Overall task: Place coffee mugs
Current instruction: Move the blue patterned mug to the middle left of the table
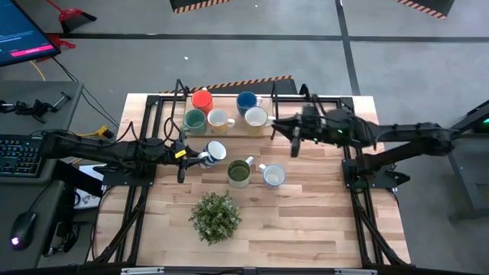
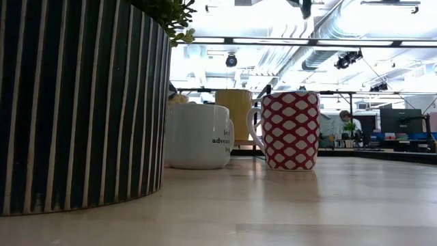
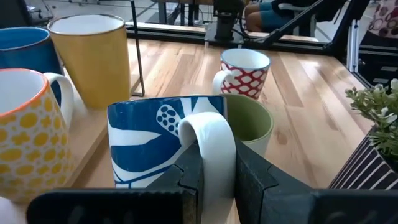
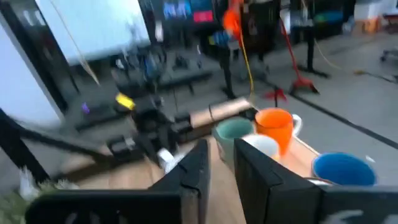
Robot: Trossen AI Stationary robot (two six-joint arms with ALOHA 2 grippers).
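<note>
Now we hold the blue-and-white patterned ceramic mug point(image 3: 165, 146) by its handle in the left gripper point(image 3: 217, 177) mid-table, apparently to join the far-edge row, while the right gripper point(image 4: 219, 163) hovers narrowly parted, empty.

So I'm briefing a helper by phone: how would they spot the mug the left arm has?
From the bushy green potted plant, look up-table to the left gripper. Its fingers pinch the white handle of a white ceramic mug with bold blue leaf shapes, beside the white mug with an olive-green inside.
</note>
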